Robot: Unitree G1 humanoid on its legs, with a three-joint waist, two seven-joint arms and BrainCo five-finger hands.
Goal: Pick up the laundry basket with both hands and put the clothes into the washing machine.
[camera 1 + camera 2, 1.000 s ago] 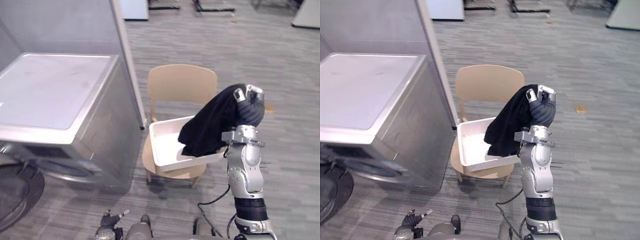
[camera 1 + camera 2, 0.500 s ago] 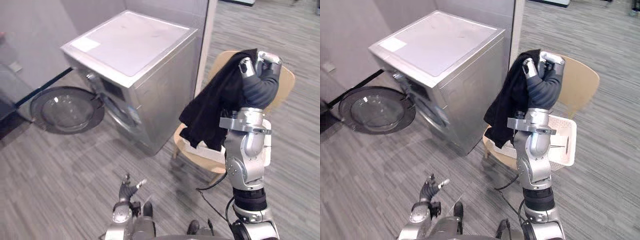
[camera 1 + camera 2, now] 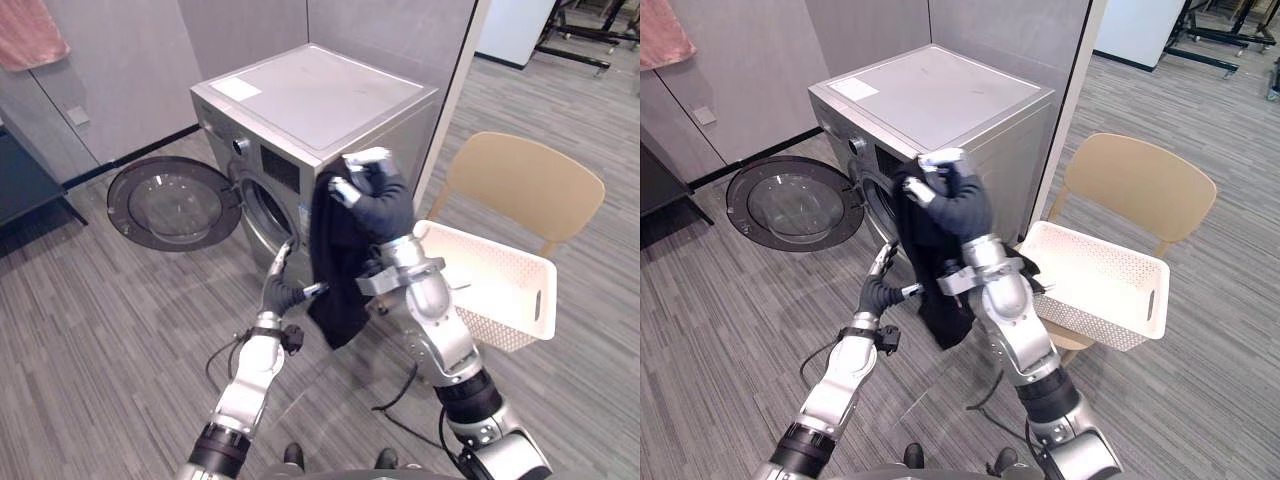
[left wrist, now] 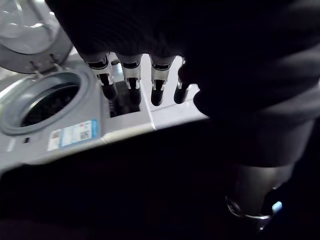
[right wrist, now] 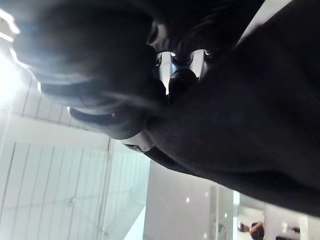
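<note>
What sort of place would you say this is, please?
Likely a lab's mock laundry corner: a front-loading washing machine with its door open, a white laundry basket on a chair, and a dark garment in the right hand.

Right hand [image 3: 948, 190] raised, fingers curled round black garment [image 3: 932, 275] hanging before washing machine [image 3: 940, 105] | door [image 3: 795, 205] swung open at machine's left | left hand [image 3: 878, 292] just beside garment's lower part | white laundry basket [image 3: 1098, 290] resting on tan chair [image 3: 1138, 185], right of machine.
</note>
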